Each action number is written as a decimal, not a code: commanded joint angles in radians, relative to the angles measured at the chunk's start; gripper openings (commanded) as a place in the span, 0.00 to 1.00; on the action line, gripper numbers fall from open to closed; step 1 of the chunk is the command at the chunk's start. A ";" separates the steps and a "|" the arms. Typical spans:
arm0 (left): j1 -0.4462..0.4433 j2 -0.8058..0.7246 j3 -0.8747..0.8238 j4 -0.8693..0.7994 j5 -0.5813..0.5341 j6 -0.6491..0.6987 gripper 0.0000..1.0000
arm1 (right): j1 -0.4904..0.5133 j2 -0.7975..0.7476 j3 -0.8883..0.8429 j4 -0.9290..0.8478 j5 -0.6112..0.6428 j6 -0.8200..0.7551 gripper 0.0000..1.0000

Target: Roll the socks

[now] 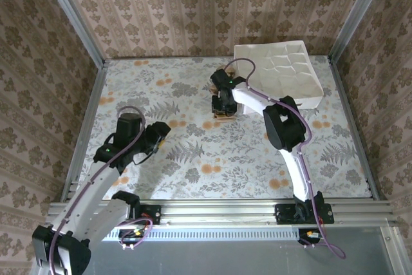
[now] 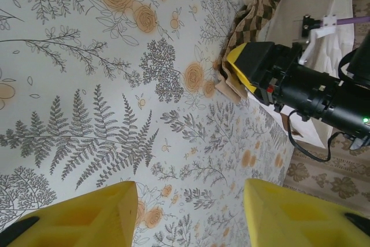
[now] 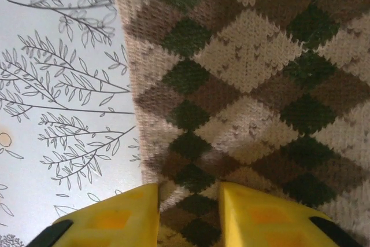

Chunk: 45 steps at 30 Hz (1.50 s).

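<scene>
From my station the biggest thing is the flower-printed surface (image 1: 193, 159), one of it, spread under everything. At its far right corner lies one white open box with a quilted lining (image 1: 277, 72). Two arms work over the cloth: the right arm (image 1: 286, 127) stretches far forward to the box's near-left corner, and the left arm (image 1: 122, 143) sits bent over the left half, well apart from it.

I count one sock I can be sure of, the brown-and-cream argyle sock (image 2: 258, 4). It lies on the surface just beside the box's left edge, and overhead most of it is hidden under the right wrist. In the left wrist view its long axis runs along that box edge, from the top of the picture down to the right claw. In the right wrist view the length stretches away from the claw, with one straight side edge against the bare cloth. I cannot tell which end is the toe.

The right claw (image 3: 188, 215) is part open, its two yellow fingers (image 3: 115, 221) apart over the near end of the argyle sock. The left claw (image 2: 191, 212) hangs spread, with bare cloth between its tips.
</scene>
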 commanded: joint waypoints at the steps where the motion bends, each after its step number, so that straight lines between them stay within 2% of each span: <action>1: 0.012 -0.022 -0.013 -0.041 0.003 -0.010 0.51 | 0.039 0.011 -0.035 0.014 -0.091 0.044 0.26; 7: 0.017 -0.007 -0.013 -0.023 0.007 -0.010 0.51 | 0.116 -0.043 -0.177 0.062 -0.096 0.127 0.24; 14: 0.017 0.019 -0.033 0.007 0.019 -0.017 0.51 | 0.230 -0.156 -0.348 0.137 -0.065 0.295 0.26; 17: 0.017 0.020 -0.054 0.023 0.028 -0.032 0.51 | 0.268 -0.199 -0.401 0.191 -0.092 0.351 0.27; 20: 0.016 0.011 -0.078 0.034 0.033 -0.050 0.51 | 0.297 -0.235 -0.400 0.219 -0.134 0.368 0.29; 24: 0.009 -0.004 -0.106 0.043 0.035 -0.076 0.51 | 0.311 -0.305 -0.378 0.212 -0.129 0.311 0.32; 27: -0.016 0.000 -0.125 0.059 0.034 -0.097 0.50 | 0.299 -0.398 -0.394 0.174 -0.032 0.182 0.34; 31: -0.085 0.033 -0.180 0.160 0.009 -0.177 0.50 | 0.290 -0.580 -0.555 0.276 0.062 -0.095 0.36; 36: -0.174 0.129 -0.220 0.320 -0.028 -0.258 0.49 | 0.292 -0.812 -0.886 0.552 0.005 -0.494 0.39; 38: -0.189 0.185 -0.222 0.372 -0.028 -0.268 0.49 | 0.303 -0.887 -1.012 0.642 -0.041 -0.669 0.43; 39: -0.194 0.214 -0.220 0.399 -0.027 -0.277 0.49 | 0.314 -0.901 -1.065 0.671 -0.045 -0.757 0.47; 42: -0.203 0.293 -0.221 0.485 -0.020 -0.301 0.47 | 0.342 -0.944 -1.144 0.692 -0.048 -0.979 0.49; 45: -0.206 0.374 -0.203 0.537 -0.012 -0.305 0.46 | 0.364 -0.901 -1.142 0.685 0.029 -1.109 0.49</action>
